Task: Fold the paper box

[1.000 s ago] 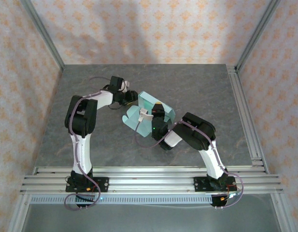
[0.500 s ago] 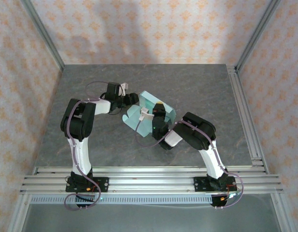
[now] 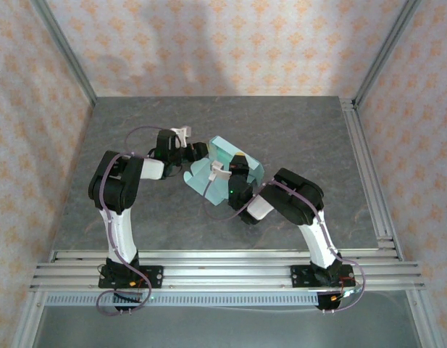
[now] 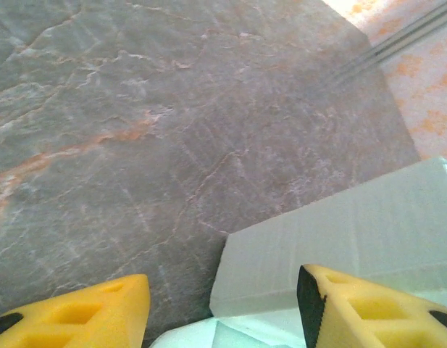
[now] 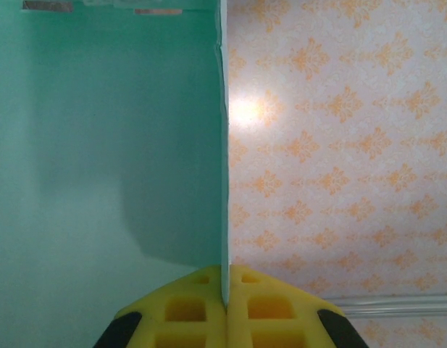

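The pale mint-green paper box lies partly folded at the table's middle, one panel standing up. My right gripper is shut on the thin edge of that panel; its yellow fingertips meet around the card. My left gripper is at the box's left side, low over the table. It stands open, and a pale box wall reaches into the gap between its fingers without touching the pads.
The grey marbled table spreads around the box. Patterned walls and metal frame posts enclose it. An aluminium rail runs along the near edge by the arm bases.
My left gripper has risen a little, staying by the box's left side. The right gripper and the panel in it have stayed put.
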`<state>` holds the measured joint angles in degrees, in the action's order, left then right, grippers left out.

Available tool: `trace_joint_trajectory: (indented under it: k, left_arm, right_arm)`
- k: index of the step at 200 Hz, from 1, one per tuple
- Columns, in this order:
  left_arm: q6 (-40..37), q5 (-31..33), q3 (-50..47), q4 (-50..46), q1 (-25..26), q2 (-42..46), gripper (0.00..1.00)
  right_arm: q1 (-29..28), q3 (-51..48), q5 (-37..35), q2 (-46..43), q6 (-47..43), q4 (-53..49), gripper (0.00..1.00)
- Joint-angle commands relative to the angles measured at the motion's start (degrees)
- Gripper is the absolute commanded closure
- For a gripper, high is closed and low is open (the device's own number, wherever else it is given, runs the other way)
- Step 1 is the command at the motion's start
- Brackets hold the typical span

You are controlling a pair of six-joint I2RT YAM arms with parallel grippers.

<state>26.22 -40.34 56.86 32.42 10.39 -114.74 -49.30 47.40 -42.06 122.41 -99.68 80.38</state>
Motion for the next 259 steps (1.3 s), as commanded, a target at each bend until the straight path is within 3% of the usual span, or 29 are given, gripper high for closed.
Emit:
trace_joint_trajectory:
  k: [1, 84, 160, 259]
  left_arm:
    - [-3.5, -5.4, 1.5, 4.6, 0.1, 0.9, 0.42]
    - [-7.3, -11.5, 2.5, 3.4, 0.1, 0.6, 0.45]
    - [-7.7, -12.8, 5.3, 2.7, 0.1, -2.6, 0.44]
    - [-14.5, -15.4, 10.7, -9.4, 1.6, -3.5, 0.46]
  right_arm:
    - [0.4, -0.7, -0.8, -0.3, 1.9, -2.5, 1.0]
    - [1.0, -0.4, -1.1, -0.2, 2.0, -2.9, 1.0]
    - [1.0, -0.5, -1.4, -0.3, 2.3, -3.2, 1.0]
    - [1.1, 0.1, -1.2, -0.8, 2.1, -3.3, 1.0]
